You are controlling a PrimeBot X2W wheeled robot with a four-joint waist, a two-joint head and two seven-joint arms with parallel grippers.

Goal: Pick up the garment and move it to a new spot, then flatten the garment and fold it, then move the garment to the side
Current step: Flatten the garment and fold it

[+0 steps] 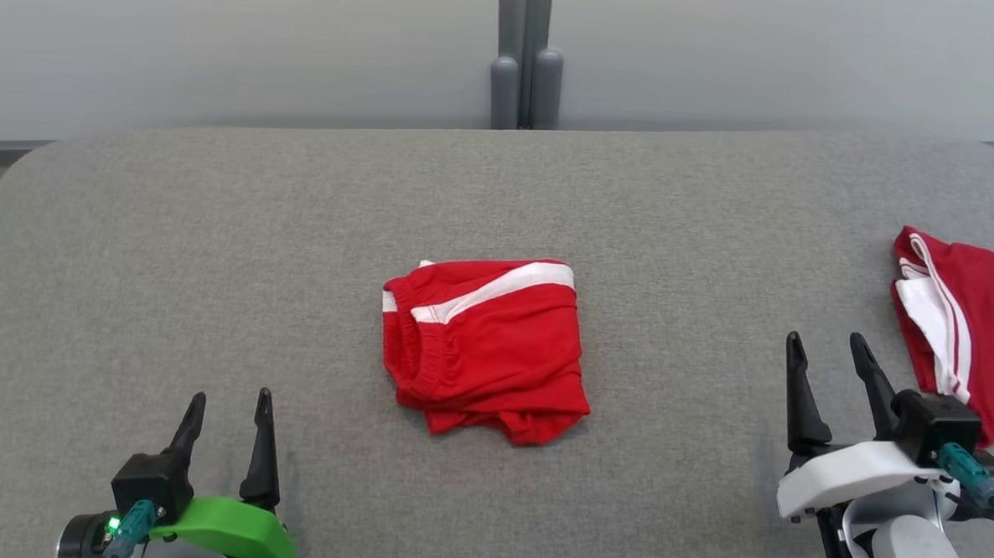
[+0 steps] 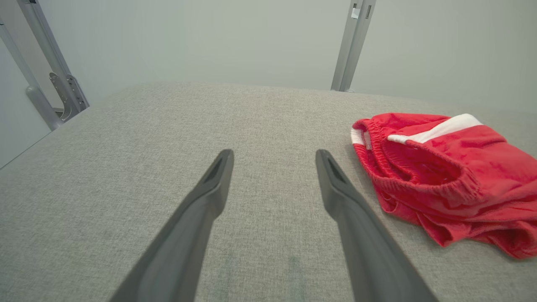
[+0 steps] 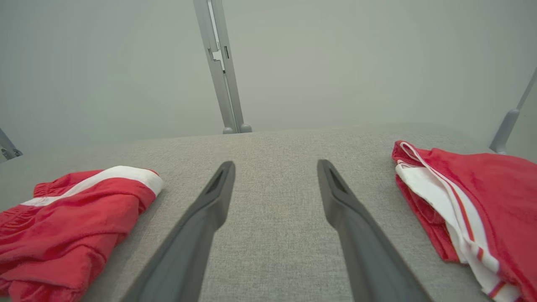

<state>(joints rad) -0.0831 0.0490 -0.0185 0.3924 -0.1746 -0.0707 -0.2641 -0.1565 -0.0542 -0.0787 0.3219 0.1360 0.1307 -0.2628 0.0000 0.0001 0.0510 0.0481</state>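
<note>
Red garment (image 1: 485, 350) lay folded in the middle of the grey table (image 1: 213, 241), white stripe along its far edge. Left gripper (image 1: 231, 397) sat near-left, jaws spread wide, holding nothing, well apart from the garment. Right gripper (image 1: 826, 339) sat near-right, jaws also wide and empty, between the garment and a red-and-white cloth (image 1: 973, 333) at the table's right edge, nearer the cloth.
</note>
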